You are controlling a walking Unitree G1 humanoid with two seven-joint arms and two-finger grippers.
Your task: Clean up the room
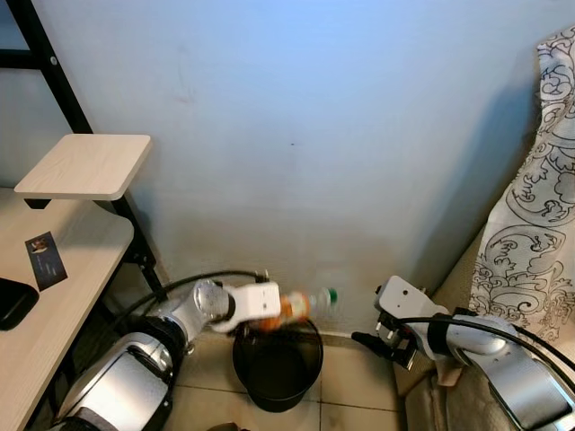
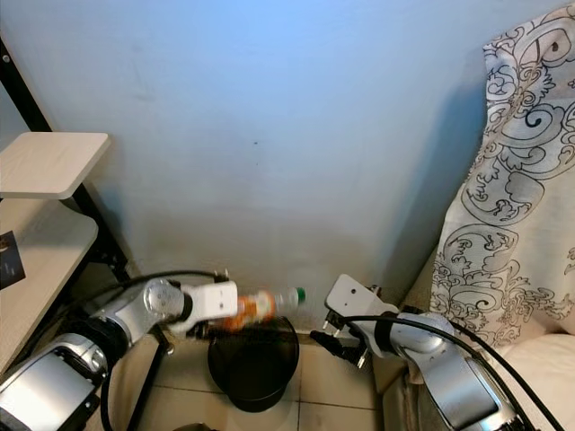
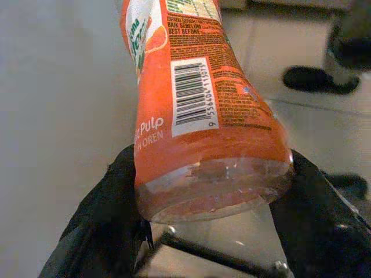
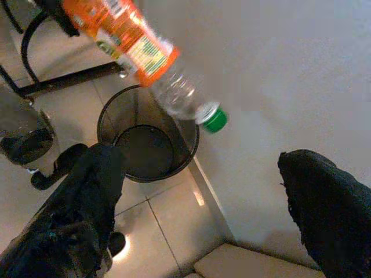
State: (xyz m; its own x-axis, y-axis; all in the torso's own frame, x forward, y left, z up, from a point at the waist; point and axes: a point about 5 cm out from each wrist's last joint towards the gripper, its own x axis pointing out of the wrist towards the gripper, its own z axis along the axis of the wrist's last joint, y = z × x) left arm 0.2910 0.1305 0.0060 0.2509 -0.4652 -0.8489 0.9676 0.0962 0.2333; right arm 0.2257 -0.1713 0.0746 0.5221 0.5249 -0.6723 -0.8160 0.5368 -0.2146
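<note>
A pale blue wall [image 1: 341,117] is faced across the whole scene, with tiled floor [image 1: 355,377] at its foot. A light wooden desk [image 1: 63,287] with a raised shelf [image 1: 85,164] on a black frame [image 1: 54,72] is seen to the robot's left, and a patterned cloth [image 1: 530,224] hangs on the right. A black item [image 1: 11,303] and a small dark card [image 1: 45,254] are lying on the desk.

A black round bin [image 1: 277,364] is set on the floor close to the wall, between the two arms. Its mesh wall and dark inside are shown in the right wrist view [image 4: 148,142].

The bottle [image 1: 301,303] is held over the bin's rim, near the wall, lying roughly level with its green cap [image 1: 331,294] turned toward the robot's right. An orange label with a barcode [image 3: 191,92] is wrapped round it, and the neck is clear plastic.

The left gripper [image 3: 214,202] is clamped on the bottle's base, one black finger [image 3: 110,208] pressed to each side. The right gripper [image 1: 382,343] is held low beside the bin, just right of it, with nothing in it; its fingers [image 4: 95,174] are spread wide apart, and the bottle and bin are seen between them.
</note>
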